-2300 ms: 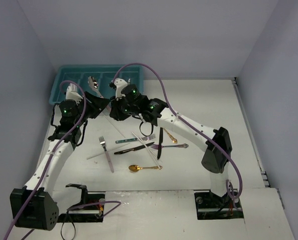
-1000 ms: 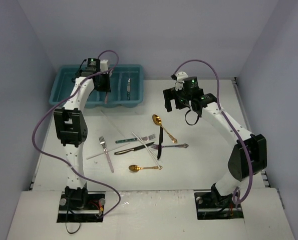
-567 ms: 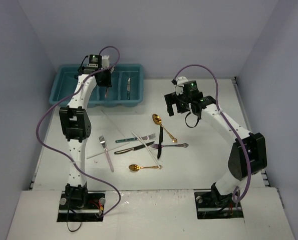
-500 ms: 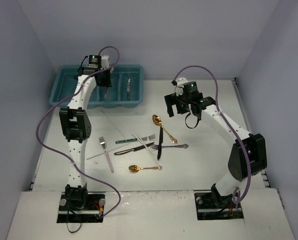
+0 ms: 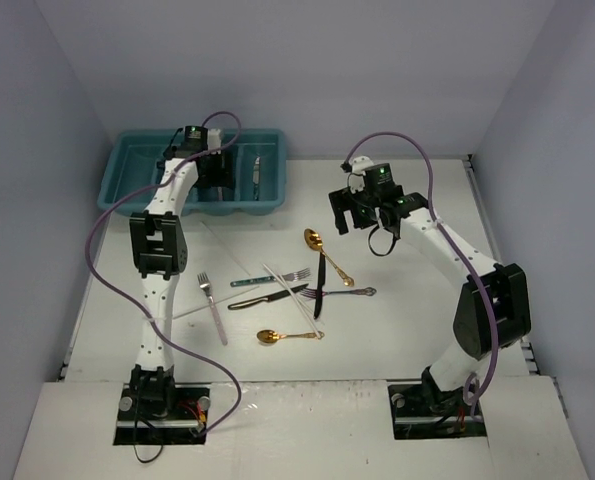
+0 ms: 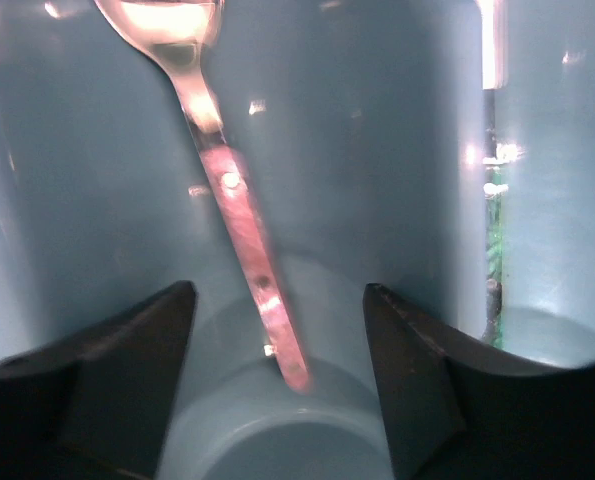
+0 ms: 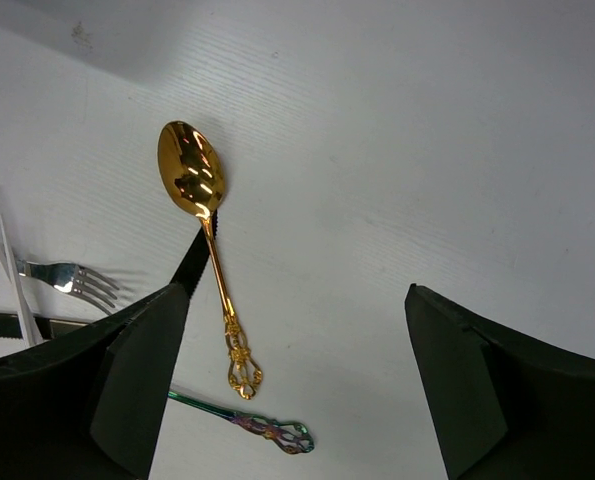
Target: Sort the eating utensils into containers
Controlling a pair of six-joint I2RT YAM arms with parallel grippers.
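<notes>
- Top external view, near side: the near gold spoon (image 5: 287, 335) lies at 6 o'clock of the loose utensils (image 5: 267, 297), which sit crossed over one another mid-table, unsorted.
- Right wrist view: the right gripper (image 7: 295, 292) hangs with fingers (image 7: 127, 380) spread wide and nothing between them. The ornate gold spoon (image 7: 190, 185) lies on the table (image 7: 427, 150) at its 10 o'clock. This gripper has barely shifted over the last second.
- Left wrist view, farthest out: the left gripper (image 6: 277, 290) is spread as well. The pink-handled spoon (image 6: 232, 190), which dangled from it a second ago, now lies loose on a compartment floor of the teal tray (image 5: 127, 175), at the table's 11 o'clock.
- A knife (image 5: 257, 175) rests in a compartment toward 3 o'clock.
- That spoon looks delivered, freeing the left gripper; the loose utensils remain.
</notes>
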